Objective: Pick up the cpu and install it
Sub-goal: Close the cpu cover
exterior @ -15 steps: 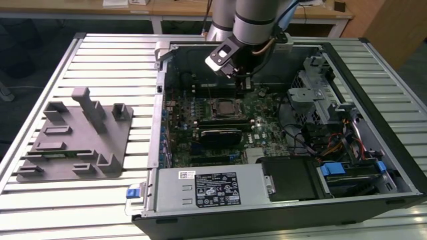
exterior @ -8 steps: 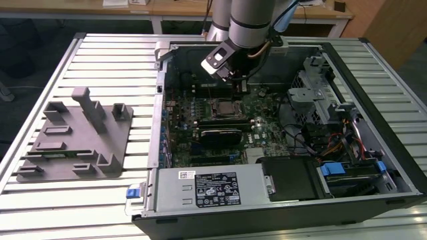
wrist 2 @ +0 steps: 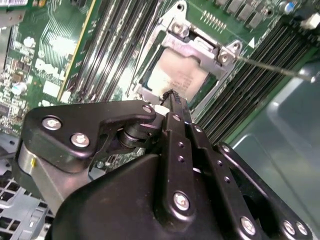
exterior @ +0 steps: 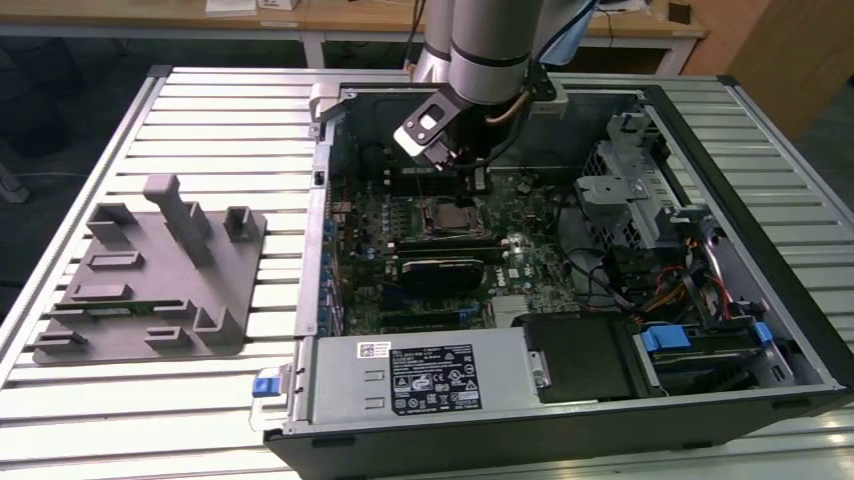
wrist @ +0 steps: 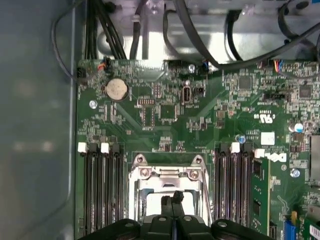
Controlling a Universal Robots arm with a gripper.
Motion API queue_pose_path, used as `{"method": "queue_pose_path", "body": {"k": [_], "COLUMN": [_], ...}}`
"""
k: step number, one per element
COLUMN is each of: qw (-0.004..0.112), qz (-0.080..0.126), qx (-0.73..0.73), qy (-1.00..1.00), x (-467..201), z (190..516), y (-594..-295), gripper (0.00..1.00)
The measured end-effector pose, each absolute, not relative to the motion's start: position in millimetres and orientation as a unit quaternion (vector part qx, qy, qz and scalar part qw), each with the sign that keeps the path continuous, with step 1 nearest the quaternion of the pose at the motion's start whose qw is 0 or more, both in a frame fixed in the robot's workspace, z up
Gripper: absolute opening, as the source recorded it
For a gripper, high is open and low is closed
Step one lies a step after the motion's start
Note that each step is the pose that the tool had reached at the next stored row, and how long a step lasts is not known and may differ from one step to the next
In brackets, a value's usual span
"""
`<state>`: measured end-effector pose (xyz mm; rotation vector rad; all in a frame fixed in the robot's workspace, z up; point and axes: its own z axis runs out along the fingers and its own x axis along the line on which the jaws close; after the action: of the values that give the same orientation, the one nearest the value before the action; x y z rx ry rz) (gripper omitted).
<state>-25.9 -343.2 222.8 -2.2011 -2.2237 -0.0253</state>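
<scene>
The cpu [wrist 2: 176, 74] is a pale silvery square lying flat inside the metal socket frame [wrist 2: 200, 42] on the green motherboard [wrist: 150, 115]. In the first wrist view the same socket frame [wrist: 167, 172] sits between the memory slots, with a pale patch of the cpu [wrist: 150, 202] inside it. My gripper [wrist 2: 171, 96] hangs just above the cpu's near edge, fingertips [wrist: 176, 198] pressed together and shut, with nothing seen between them. In the exterior view the gripper [exterior: 477, 182] reaches down into the open computer case, right over the socket [exterior: 449, 214].
Black memory slots [wrist: 102, 190] flank the socket. A thin metal lever [wrist 2: 272, 67] sticks out beside it. Cables and a drive cage [exterior: 634, 190] crowd the exterior view's right, the power supply [exterior: 420, 375] sits in front, and a grey holder block [exterior: 147, 285] lies on the slatted table to the left.
</scene>
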Motion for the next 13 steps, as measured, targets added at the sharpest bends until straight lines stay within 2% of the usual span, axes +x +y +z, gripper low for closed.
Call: {"method": "queue_pose_path", "body": {"k": [13], "qw": [0.006], "qz": [-0.008], "qx": [-0.703], "qy": [-0.711], "x": [-40.2], "z": [218.0], "y": [-343.4], "gripper": [0.11]}}
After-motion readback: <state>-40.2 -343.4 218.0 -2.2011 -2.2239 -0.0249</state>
